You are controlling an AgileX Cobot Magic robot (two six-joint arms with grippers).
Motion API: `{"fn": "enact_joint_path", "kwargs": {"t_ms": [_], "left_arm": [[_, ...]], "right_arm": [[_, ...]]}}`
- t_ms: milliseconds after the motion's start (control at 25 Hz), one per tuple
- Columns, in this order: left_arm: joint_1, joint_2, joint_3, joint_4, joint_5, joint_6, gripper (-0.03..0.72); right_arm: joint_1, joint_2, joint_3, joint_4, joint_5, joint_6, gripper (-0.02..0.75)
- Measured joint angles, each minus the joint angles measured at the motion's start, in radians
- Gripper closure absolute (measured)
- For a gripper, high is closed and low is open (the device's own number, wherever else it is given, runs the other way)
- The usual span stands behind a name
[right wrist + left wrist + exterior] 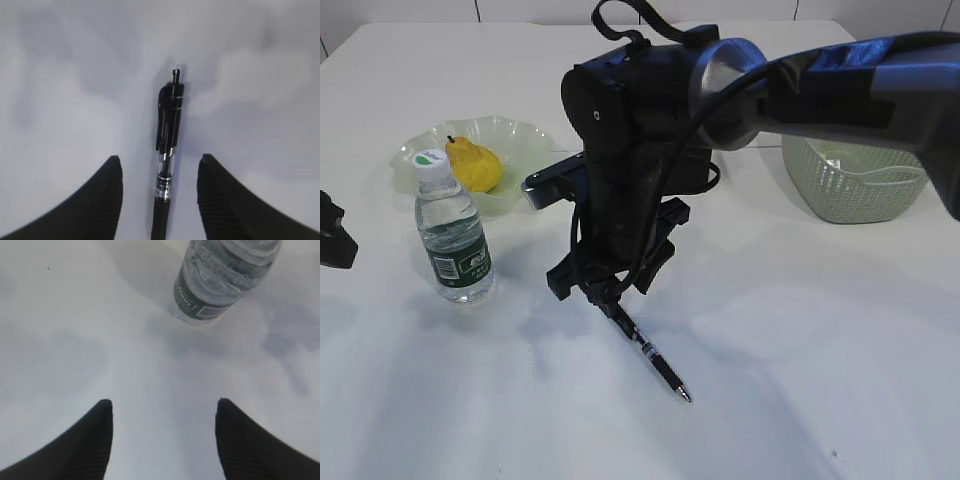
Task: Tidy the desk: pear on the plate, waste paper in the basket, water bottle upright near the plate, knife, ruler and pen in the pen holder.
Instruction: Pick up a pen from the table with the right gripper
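Note:
The black pen [655,360] [170,110] lies flat on the white desk [800,350]. My right gripper [603,298] [160,157] hangs over its clip end, open, one finger on each side and neither touching it. The yellow pear [475,165] sits on the pale green plate [520,135]. Just in front of the plate, the water bottle [453,235] [220,280] stands upright. My left gripper [164,402] is open over bare desk short of the bottle and shows as a dark piece [332,240] at the left edge. Knife, ruler, waste paper and pen holder are out of view.
The grey-green basket [860,185] stands at the back right, partly behind my right arm [840,85]. That arm reaches across the middle of the desk and hides what lies behind it.

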Motion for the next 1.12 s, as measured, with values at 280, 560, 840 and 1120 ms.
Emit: {"fn": "enact_joint_path", "kwargs": {"t_ms": [280,560,840,1120], "left_arm": [[0.0,0.0,0.0,0.0,0.0,0.0,0.232],[0.0,0.0,0.0,0.0,0.0,0.0,0.232],[0.0,0.0,0.0,0.0,0.002,0.0,0.232],[0.0,0.0,0.0,0.0,0.002,0.0,0.232]], "right_arm": [[0.0,0.044,0.0,0.009,-0.009,0.0,0.374],[0.0,0.074,0.0,0.016,-0.029,0.003,0.374],[-0.002,0.077,0.0,0.016,-0.05,0.003,0.374],[-0.021,0.077,0.0,0.016,-0.052,0.003,0.378]]}}
